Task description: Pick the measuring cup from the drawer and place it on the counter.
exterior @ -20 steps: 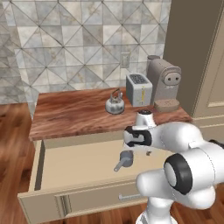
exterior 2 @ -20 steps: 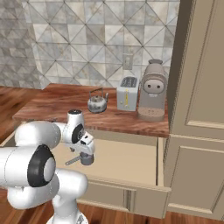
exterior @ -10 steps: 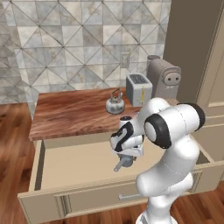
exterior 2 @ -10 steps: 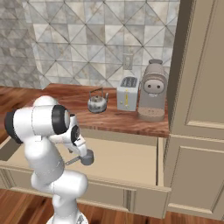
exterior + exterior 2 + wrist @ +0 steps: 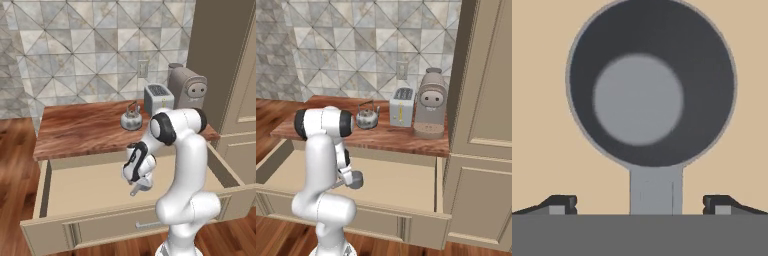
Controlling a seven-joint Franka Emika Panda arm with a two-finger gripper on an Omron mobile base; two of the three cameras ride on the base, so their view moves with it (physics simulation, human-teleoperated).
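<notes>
Measuring cup [image 5: 651, 85] still sits on the open drawer [image 5: 85, 182] floor, but the arm's swung down over it now, gripper [image 5: 640, 204] spread wide either side of the handle, so grab's next.

We're looking at flat, even, rendered light with no glare; soft shade sits inside the drawer [image 5: 45, 185], and up close the measuring cup [image 5: 651, 82] goes slightly blurred.
</notes>
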